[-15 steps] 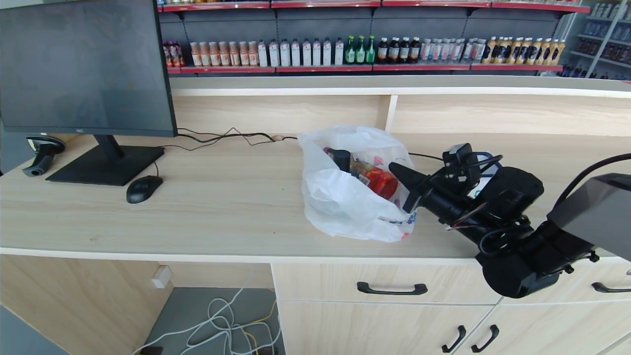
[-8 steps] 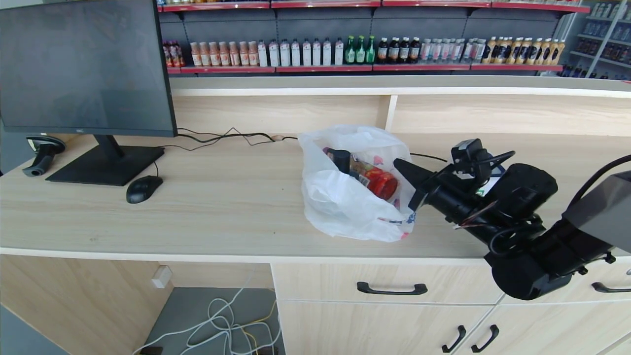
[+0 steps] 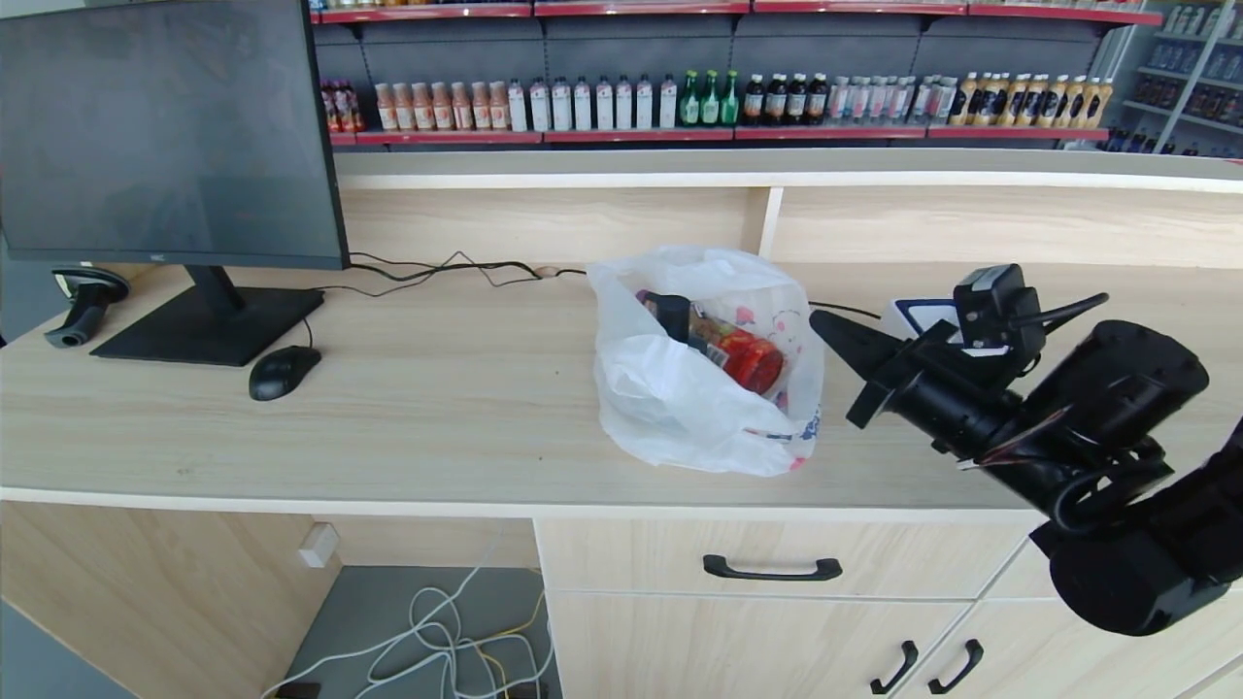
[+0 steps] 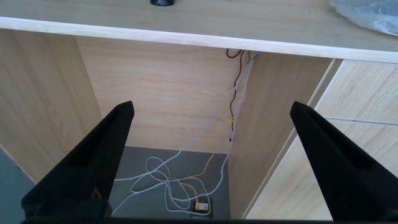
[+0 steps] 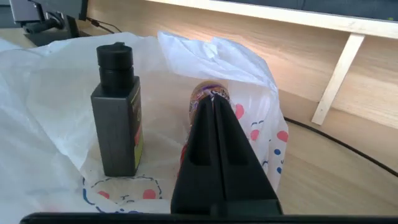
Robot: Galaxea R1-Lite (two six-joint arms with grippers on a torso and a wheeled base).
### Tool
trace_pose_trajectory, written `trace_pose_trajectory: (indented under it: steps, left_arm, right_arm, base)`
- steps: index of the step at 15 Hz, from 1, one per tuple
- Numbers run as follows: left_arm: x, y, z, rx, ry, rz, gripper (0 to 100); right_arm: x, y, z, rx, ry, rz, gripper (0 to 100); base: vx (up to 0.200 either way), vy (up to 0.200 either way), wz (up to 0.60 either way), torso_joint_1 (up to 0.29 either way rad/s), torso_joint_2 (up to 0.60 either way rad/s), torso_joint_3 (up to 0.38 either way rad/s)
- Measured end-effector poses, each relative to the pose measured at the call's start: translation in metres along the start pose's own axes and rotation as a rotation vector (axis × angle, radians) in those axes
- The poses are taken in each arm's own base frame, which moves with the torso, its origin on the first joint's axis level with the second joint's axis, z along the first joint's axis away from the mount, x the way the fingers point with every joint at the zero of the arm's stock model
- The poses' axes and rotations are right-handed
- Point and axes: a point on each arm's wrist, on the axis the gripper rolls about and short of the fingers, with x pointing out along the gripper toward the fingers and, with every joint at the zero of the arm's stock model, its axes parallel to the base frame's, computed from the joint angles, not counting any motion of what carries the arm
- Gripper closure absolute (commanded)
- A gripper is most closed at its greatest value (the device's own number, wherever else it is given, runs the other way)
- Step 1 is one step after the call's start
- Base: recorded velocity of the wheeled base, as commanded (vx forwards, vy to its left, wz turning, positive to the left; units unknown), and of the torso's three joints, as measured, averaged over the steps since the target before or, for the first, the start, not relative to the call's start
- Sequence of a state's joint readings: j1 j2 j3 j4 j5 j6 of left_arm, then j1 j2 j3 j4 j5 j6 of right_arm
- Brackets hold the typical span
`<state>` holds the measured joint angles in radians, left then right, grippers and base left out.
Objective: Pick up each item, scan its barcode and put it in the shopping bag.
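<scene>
A white plastic shopping bag lies open in the middle of the wooden counter. Inside it stand a dark grey bottle with a black cap and a red-labelled jar. My right gripper hovers just right of the bag's mouth, shut and holding nothing. A white and blue item sits on the counter behind the right arm. My left gripper is held open above the height of the counter top, facing the recess with cables. A handheld scanner rests at the far left.
A monitor on its stand and a black mouse occupy the counter's left side, with cables trailing behind. A raised wooden ledge backs the counter. Drawers with black handles sit below.
My right arm has drawn back to the right, away from the bag's mouth, with the gripper shut and empty. The bag and its contents have stayed put.
</scene>
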<state>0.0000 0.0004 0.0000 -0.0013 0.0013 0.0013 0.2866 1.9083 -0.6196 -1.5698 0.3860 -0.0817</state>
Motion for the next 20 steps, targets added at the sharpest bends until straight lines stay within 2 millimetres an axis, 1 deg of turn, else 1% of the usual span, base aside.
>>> trace_pose_trajectory:
  steps: [3, 5, 7, 8, 10, 11, 14, 17, 18, 19, 20]
  left_arm:
    - [0.000, 0.000, 0.000, 0.001, 0.000, 0.000, 0]
    - [0.000, 0.000, 0.000, 0.001, 0.000, 0.000, 0]
    - [0.000, 0.000, 0.000, 0.001, 0.000, 0.000, 0]
    - [0.000, 0.000, 0.000, -0.001, 0.000, 0.000, 0]
    - [0.000, 0.000, 0.000, -0.005, 0.000, 0.000, 0]
    - [0.000, 0.000, 0.000, -0.006, -0.002, 0.001, 0]
    - [0.000, 0.000, 0.000, -0.006, -0.002, 0.002, 0]
    - [0.000, 0.000, 0.000, -0.006, -0.003, 0.002, 0]
    - [0.000, 0.000, 0.000, -0.006, -0.003, 0.002, 0]
    - [0.000, 0.000, 0.000, -0.007, -0.003, 0.002, 0]
    - [0.000, 0.000, 0.000, -0.007, -0.003, 0.001, 0]
  right_arm:
    - [-0.035, 0.013, 0.012, -0.003, 0.041, 0.004, 100]
    - [-0.068, 0.026, 0.014, 0.003, 0.100, 0.010, 100]
    - [-0.109, 0.040, 0.016, 0.018, 0.168, 0.004, 100]
    - [-0.126, 0.046, 0.023, 0.013, 0.164, -0.001, 100]
    - [-0.149, 0.052, 0.038, -0.002, 0.138, -0.016, 100]
    - [-0.159, 0.055, 0.042, 0.006, 0.162, -0.022, 100]
    - [-0.199, 0.071, 0.043, 0.061, 0.321, -0.025, 100]
    - [-0.255, 0.097, 0.040, 0.100, 0.447, -0.039, 100]
    - [-0.273, 0.105, 0.039, 0.088, 0.438, -0.056, 100]
    - [-0.286, 0.111, 0.039, 0.068, 0.406, -0.090, 100]
    - [-0.297, 0.115, 0.037, 0.067, 0.382, -0.162, 100]
  base:
    - [0.000, 0.000, 0.00, 0.000, 0.00, 0.000]
    - [0.000, 0.000, 0.00, 0.000, 0.00, 0.000]
    - [0.000, 0.000, 0.00, 0.000, 0.00, 0.000]
    - [0.000, 0.000, 0.00, 0.000, 0.00, 0.000]
    - [0.000, 0.000, 0.00, 0.000, 0.00, 0.000]
    - [0.000, 0.000, 0.00, 0.000, 0.00, 0.000]
    - [0.000, 0.000, 0.00, 0.000, 0.00, 0.000]
    - [0.000, 0.000, 0.00, 0.000, 0.00, 0.000]
    - [0.000, 0.000, 0.00, 0.000, 0.00, 0.000]
    - [0.000, 0.000, 0.00, 0.000, 0.00, 0.000]
    - [0.000, 0.000, 0.00, 0.000, 0.00, 0.000]
